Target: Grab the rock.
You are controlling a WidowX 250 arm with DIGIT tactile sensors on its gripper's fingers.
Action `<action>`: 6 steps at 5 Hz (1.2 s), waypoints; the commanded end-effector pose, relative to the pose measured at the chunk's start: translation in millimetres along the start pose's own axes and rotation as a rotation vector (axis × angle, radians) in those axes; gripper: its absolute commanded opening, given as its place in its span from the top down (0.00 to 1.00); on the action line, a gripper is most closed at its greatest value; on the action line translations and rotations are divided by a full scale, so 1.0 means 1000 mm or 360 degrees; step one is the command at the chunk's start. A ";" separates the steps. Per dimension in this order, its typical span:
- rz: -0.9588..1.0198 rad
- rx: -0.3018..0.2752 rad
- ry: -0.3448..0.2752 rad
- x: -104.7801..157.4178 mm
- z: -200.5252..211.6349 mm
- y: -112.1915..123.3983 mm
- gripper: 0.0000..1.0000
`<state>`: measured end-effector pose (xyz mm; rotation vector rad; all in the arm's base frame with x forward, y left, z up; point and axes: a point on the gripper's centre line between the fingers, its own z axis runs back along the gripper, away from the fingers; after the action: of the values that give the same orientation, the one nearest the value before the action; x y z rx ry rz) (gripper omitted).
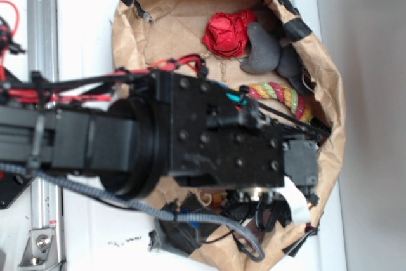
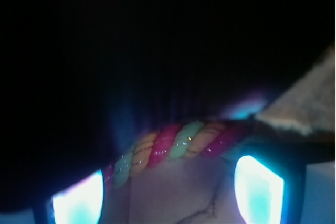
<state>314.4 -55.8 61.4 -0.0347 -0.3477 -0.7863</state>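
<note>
The rock (image 1: 260, 49) is a dark grey curved lump lying in the far part of a brown paper bag (image 1: 330, 87), next to a red crumpled ball (image 1: 226, 33). My arm (image 1: 209, 138) reaches over the bag and hides the gripper's fingers in the exterior view. In the wrist view my gripper (image 2: 170, 177) is open, its two glowing fingertips (image 2: 79, 203) wide apart over bare paper. A pink, green and yellow rope (image 2: 178, 142) crosses just beyond the tips. The rock cannot be made out in the dark upper part of the wrist view.
The twisted rope (image 1: 282, 96) lies between my arm and the rock. A second dark lump (image 1: 290, 63) touches the rock on the right. The bag's crumpled rim, patched with black tape (image 1: 295, 20), rises around everything. A metal rail (image 1: 43, 42) runs along the left.
</note>
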 end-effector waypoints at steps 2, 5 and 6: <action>0.0086 -0.0010 -0.0424 0.009 0.021 -0.005 0.00; 0.0062 -0.0019 -0.0402 0.037 -0.010 -0.010 0.00; 0.0022 -0.0051 -0.0431 0.050 -0.014 -0.014 0.00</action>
<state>335.9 -81.5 39.7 -0.1794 -0.5325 -0.7192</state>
